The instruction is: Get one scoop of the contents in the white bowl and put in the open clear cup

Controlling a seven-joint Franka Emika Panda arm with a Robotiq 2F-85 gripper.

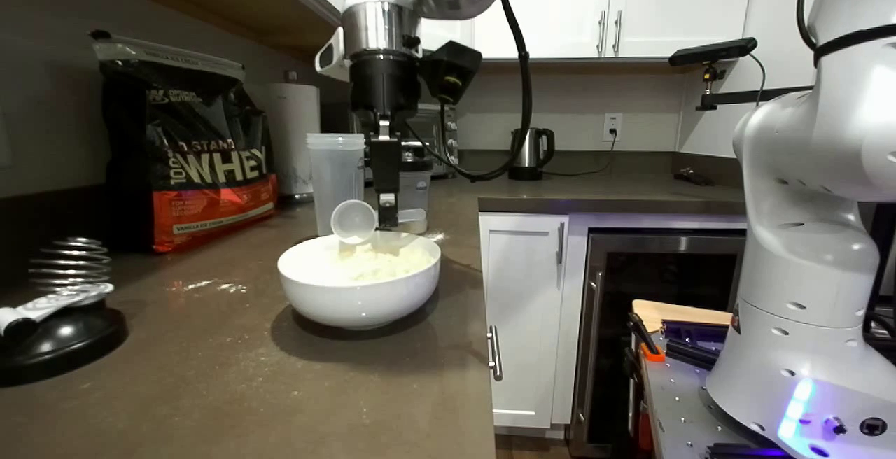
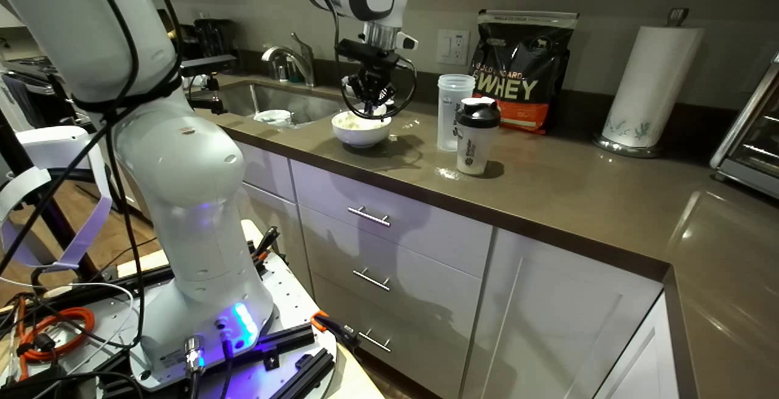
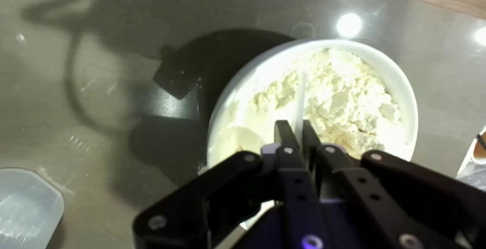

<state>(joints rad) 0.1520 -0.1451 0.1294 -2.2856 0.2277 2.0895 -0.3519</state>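
Brown countertop extends under white upper cabinets, and on its surface lie some powder traces. On this countertop stands the white bowl, which contains a heap of fine white powder; in the wrist view the surface of the heap is rough and uneven. Over the bowl is the gripper, directed downward. Its fingers are brought together and they clamp the thin handle of the scoop. The scoop itself is tilted, with its round mouth turned sideways, and its lower edge is very close to the powder; whether they touch, I cannot tell. How much powder it carries is also not clear to me. The open clear cup stands upright near the bowl, but apart from it, and just beside this cup stands a black-lidded shaker bottle. Behind the cup, in an exterior view, is the whey bag, and farther along the countertop there is a paper towel roll. On the opposite side of the bowl is a sink with a faucet.
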